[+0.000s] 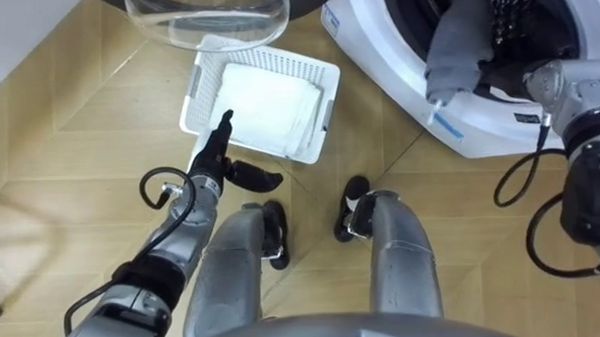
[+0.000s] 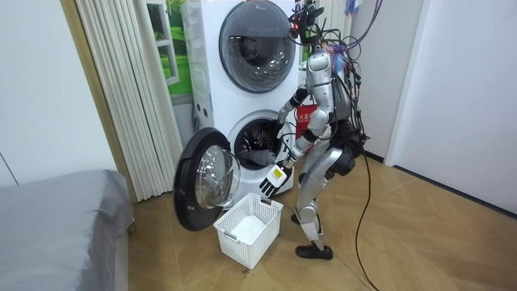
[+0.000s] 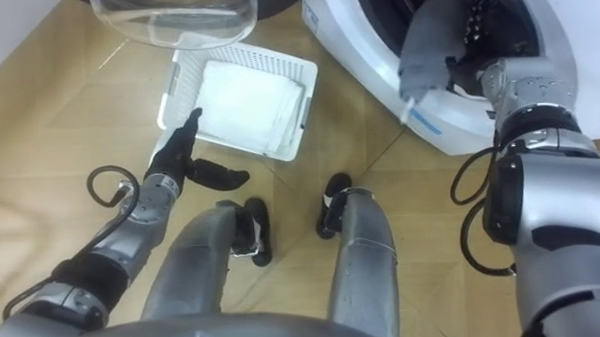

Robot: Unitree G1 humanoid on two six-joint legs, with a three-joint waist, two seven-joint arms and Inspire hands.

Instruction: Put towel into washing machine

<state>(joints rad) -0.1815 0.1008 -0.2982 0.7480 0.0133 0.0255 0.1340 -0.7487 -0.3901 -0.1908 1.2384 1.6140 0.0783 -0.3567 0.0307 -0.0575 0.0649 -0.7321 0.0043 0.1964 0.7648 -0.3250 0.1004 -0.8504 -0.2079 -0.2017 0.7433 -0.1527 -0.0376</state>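
A grey towel (image 1: 456,48) hangs from the dark drum over the front rim of the white washing machine (image 1: 397,75), its tagged end dangling outside. My right hand (image 1: 497,80) reaches into the drum right beside this towel, with its fingers hidden behind the cloth. Nothing lies in the white plastic basket (image 1: 192,97) on the floor. My left hand (image 1: 215,151) hovers at the basket's near edge, open, its fingers straight and the thumb spread, holding nothing. In the room view I stand bent slightly before the lower machine (image 2: 242,137).
The machine's round glass door (image 1: 205,17) stands swung open to the left, above the basket's far side. A second machine (image 2: 254,40) is stacked on top. Curtains (image 2: 121,89) and a grey bed (image 2: 65,218) are at the room view's left. Wooden floor surrounds the basket.
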